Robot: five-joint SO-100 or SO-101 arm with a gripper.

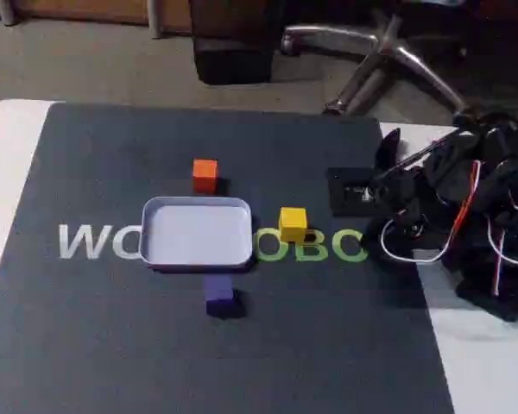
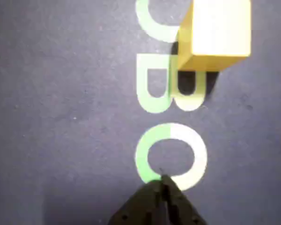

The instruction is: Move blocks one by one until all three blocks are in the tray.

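Three matte cubes [image 1: 205, 174] ring the smooth rounded tray [image 1: 197, 205]; black fingers [image 2: 173, 197] pinched together, empty.

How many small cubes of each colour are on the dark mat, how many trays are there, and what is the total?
Small matte orange cube: 1
Small matte yellow cube: 1
Small matte dark purple cube: 1
Shallow pale lavender-white rectangular tray: 1, with nothing in it
Total: 4 things, all three cubes lying outside the tray on the dark mat.
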